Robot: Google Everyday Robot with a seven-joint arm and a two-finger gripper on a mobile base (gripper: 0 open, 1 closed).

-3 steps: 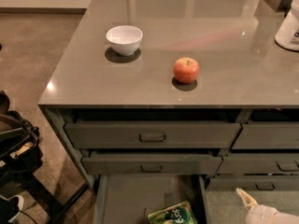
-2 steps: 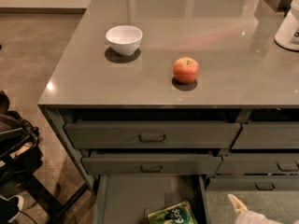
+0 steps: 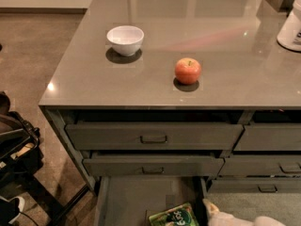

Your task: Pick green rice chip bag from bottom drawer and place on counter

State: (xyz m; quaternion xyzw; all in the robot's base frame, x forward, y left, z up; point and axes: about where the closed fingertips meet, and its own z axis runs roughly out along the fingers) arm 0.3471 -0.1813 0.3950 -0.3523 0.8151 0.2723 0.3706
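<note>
Under the bench (image 3: 225,41), the open drawer (image 3: 136,197) holds the bag (image 3: 174,216) at its 5 o'clock corner. The gripper (image 3: 212,209) is just beside the bag, at its 3 o'clock; whether it is wide or narrow I cannot tell. On the bench, a bowl (image 3: 125,39) stands at 10 o'clock from an apple (image 3: 188,70).

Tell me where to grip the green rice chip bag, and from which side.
Probably from above, pinching the far edge of the green rice chip bag: it lies flat on the floor of the bottom drawer, close to the right wall, which blocks a sideways approach. The end effector sits just right of it.
</note>
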